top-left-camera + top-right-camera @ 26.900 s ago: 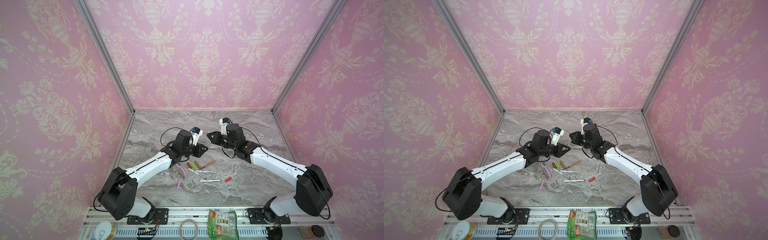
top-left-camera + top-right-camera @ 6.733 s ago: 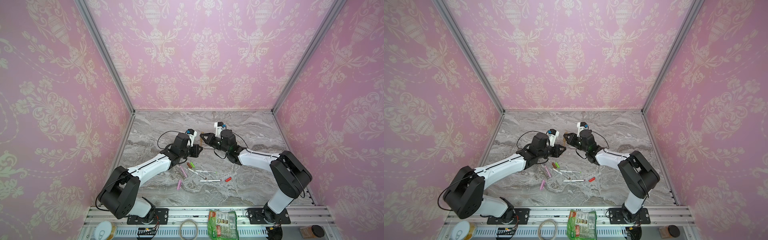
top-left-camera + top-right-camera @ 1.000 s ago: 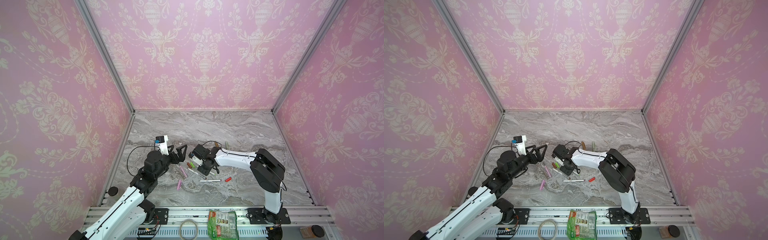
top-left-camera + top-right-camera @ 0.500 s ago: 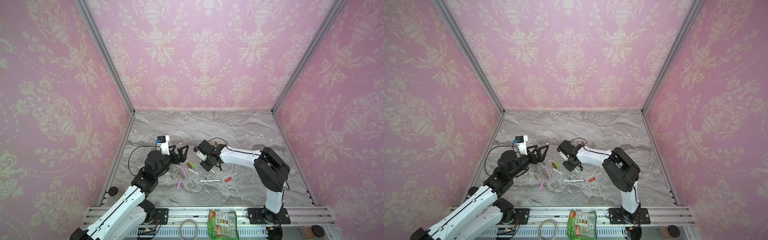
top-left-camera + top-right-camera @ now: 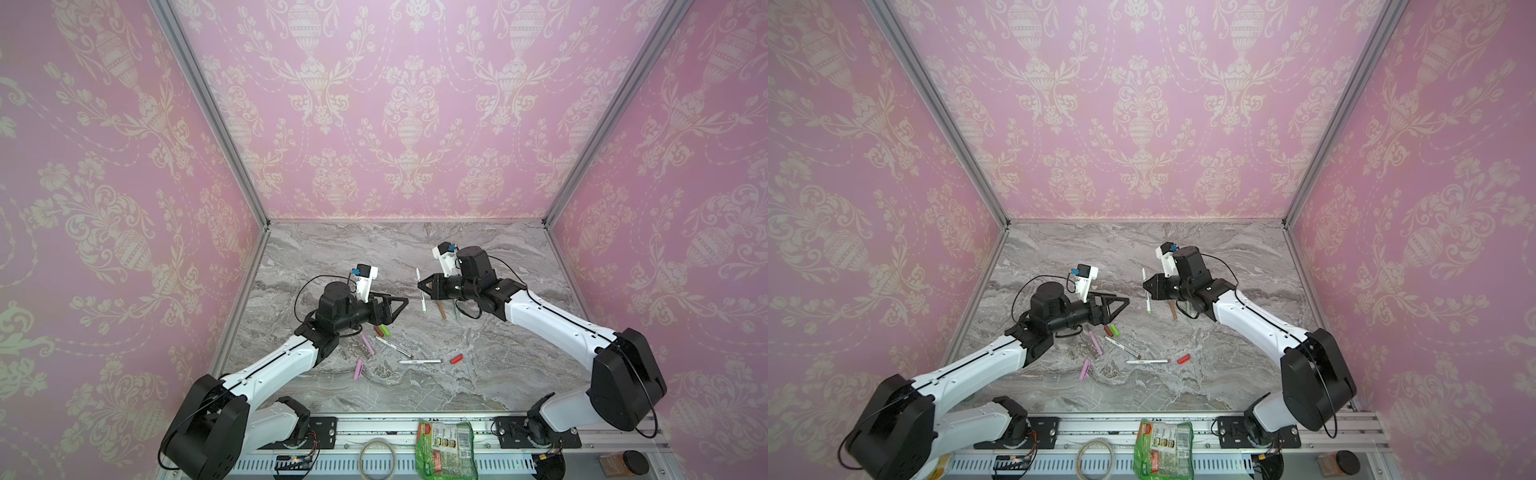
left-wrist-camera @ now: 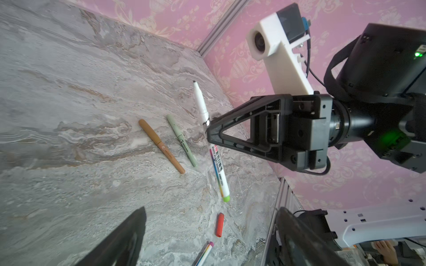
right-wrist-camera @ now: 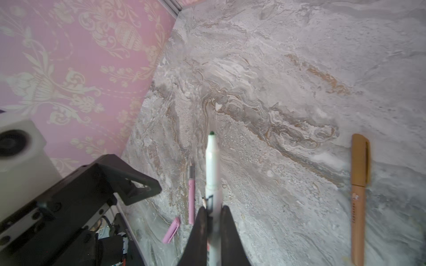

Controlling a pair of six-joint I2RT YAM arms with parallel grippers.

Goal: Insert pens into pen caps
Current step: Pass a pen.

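Note:
My right gripper [image 5: 422, 286] hangs above the table, shut on a white pen [image 6: 219, 168] with a green end and a bare dark-green tip [image 7: 211, 133]. Facing it, my left gripper [image 5: 397, 311] is open and holds nothing. Under the left gripper lie a dark brown cap [image 5: 377, 330] and a bright green cap [image 5: 385, 330]. Nearer the front are a pink pen [image 5: 368, 344], a pink cap [image 5: 358, 370], two white pens [image 5: 394, 347] [image 5: 419, 361] and a red cap [image 5: 456, 358]. A tan-brown pen [image 7: 359, 184] and a pale green pen [image 6: 182, 140] lie capped below the right wrist.
Pink patterned walls close in the marble table [image 5: 498, 374] on three sides. Beyond the front edge, the rail carries a green packet [image 5: 444, 451], a tape ring [image 5: 376, 457] and a small jar [image 5: 623, 463]. Bare marble shows at the back and right.
My right gripper has risen from the pile and drawn back to the right, carrying the white pen. The left gripper has shifted a little to the right, still open.

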